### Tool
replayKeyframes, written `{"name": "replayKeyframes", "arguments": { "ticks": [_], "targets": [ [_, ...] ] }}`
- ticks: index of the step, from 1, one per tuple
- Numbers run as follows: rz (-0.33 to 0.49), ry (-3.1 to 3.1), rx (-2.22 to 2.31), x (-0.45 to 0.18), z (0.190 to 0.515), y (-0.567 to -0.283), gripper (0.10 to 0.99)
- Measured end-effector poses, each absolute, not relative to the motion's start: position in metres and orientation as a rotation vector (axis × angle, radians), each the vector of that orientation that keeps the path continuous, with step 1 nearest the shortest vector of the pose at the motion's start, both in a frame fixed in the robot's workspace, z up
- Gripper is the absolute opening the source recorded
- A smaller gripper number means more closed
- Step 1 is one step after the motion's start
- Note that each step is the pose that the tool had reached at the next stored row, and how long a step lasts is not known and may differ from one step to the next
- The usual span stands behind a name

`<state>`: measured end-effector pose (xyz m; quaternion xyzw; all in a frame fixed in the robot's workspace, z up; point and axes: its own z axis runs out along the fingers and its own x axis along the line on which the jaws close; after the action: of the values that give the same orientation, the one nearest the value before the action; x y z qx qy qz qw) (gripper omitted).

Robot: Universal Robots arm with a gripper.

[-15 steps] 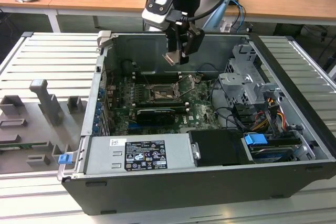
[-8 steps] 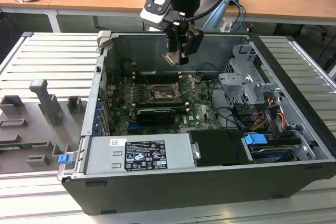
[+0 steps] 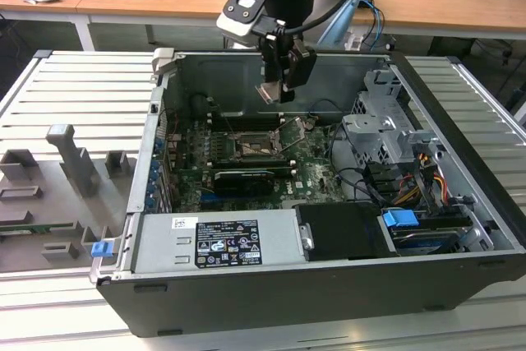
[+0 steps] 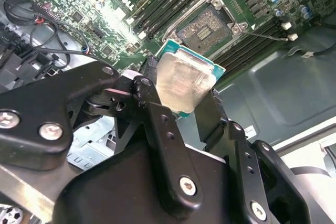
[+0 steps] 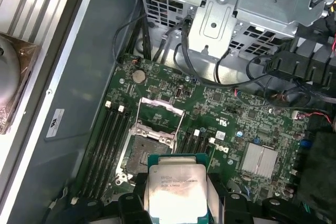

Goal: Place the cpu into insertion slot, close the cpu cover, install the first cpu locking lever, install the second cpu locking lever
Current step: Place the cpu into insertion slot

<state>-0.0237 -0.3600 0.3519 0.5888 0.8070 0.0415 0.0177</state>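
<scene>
You faced a silver cpu (image 5: 176,184) edged in teal-green, a black gripper (image 5: 176,205), a green motherboard (image 5: 226,114) striped with black memory slots (image 5: 107,140), and a bright blue clip (image 3: 400,220).

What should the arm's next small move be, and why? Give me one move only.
Likely ease the cpu down and across toward the insertion slot. The fingers hold the cpu by its edges, well above the board in the exterior view. Both wrist views show the slot bare and off to one side of the cpu, and the cpu cover stands open.
</scene>
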Motion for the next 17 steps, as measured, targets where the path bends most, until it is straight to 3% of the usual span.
{"name": "replayKeyframes", "arguments": {
  "ticks": [17],
  "targets": [
    [0.125, 2.396, 1.965, -0.0237, 0.3498, -0.3600, 0.529]
  ]
}}
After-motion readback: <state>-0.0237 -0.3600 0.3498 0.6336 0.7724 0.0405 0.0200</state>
